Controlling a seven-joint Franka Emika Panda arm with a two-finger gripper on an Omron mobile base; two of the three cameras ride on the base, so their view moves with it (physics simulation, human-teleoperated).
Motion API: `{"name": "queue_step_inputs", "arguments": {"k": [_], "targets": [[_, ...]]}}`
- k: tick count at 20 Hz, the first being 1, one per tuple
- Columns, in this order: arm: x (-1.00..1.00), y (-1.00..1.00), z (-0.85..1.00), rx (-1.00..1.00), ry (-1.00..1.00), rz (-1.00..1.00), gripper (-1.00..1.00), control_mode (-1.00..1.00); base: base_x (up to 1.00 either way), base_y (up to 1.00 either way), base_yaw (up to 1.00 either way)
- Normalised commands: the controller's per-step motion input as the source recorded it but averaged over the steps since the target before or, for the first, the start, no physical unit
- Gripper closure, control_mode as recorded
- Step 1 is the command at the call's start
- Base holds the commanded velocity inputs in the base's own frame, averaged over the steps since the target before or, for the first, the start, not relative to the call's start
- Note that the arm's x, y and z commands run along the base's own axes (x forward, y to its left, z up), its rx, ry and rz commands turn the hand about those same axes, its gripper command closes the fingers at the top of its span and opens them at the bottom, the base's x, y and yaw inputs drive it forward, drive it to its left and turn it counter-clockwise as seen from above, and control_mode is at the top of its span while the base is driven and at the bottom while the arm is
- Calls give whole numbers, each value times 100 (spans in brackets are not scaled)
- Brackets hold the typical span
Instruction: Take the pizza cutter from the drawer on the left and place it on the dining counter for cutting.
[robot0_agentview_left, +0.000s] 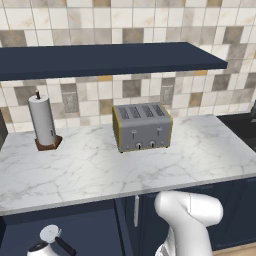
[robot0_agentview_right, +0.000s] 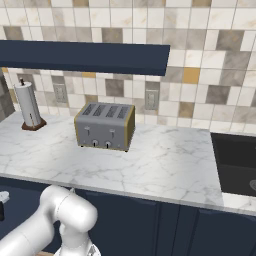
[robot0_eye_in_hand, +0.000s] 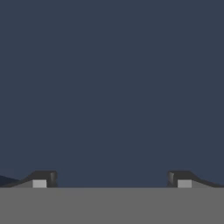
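Gripper wide open, empty, facing a flat navy surface.

My gripper (robot0_eye_in_hand: 112, 179) holds nothing; both fingertips (robot0_eye_in_hand: 43, 180) stand far apart. The pizza cutter (robot0_agentview_left: 51, 237) lies below the marble worktop (robot0_agentview_left: 100, 170), under its front left edge, pale wheel up, black handle angled down-right. On the worktop: toaster (robot0_agentview_left: 142, 126) mid-back, paper towel holder (robot0_agentview_left: 43, 121) at the left back.

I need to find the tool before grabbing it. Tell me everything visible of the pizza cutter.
The pizza cutter shows at the bottom left of the left base view, below the marble worktop's edge, against navy. It has a round, pale disc wheel and a short black handle slanting down to the right. A shiny rounded part of my arm shows against its lower left. What it rests on cannot be told.
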Motion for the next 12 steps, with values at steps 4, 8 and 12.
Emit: {"name": "queue_step_inputs", "arguments": {"k": [4,8,12], "targets": [[8,-21,20,-5,0,0,-100,-100,0,0,0],[13,-18,31,-3,0,0,-100,-100,0,0,0],[13,-10,41,-7,-10,0,-100,-100,0,0,0]]}}
